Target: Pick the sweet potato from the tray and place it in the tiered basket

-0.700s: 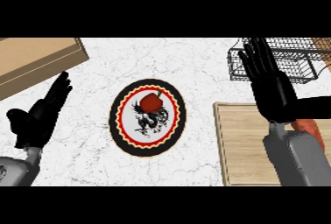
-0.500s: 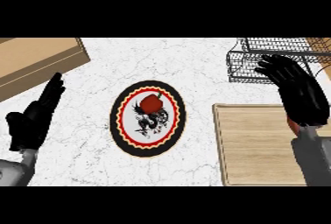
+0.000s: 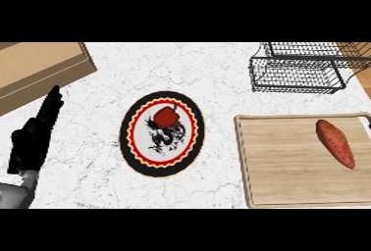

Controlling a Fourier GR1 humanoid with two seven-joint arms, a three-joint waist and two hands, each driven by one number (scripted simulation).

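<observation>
Head view, starting nearest: the left hand (image 3: 33, 142) shows at the lower left of the counter (image 3: 217, 73), fingers straight and pointing up, holding nothing, simply resting there. The right hand is not in view, so nothing can be said of its fingers.

Just to the right, near the lower edge, sits the wooden tray (image 3: 290, 171). The sweet potato (image 3: 335, 143) lies on its right part, long axis running from upper left to lower right, with nothing touching it. It looks smooth and tapered at both ends, so it could roll or slip if taken near a tip.

The step in hand, as I judge it, is the reach and grasp, not yet begun. The right hand is the natural one for it, since tray and basket both lie on that side. It should come down over the thick middle of the sweet potato, turned so fingers and thumb close across its width rather than along its length. Then lift straight up, high enough to clear the tray's raised rim.

In the middle of the counter is a round plate (image 3: 162, 133) with a red fruit (image 3: 167, 115) on it, well apart from the tray and out of the way.

Farthest, at the upper right, stands the wire tiered basket (image 3: 296, 73), beyond the tray with a strip of bare counter between. The carry should rise above its wire rim and let go low inside. A wooden box (image 3: 36, 68) fills the far left corner.
</observation>
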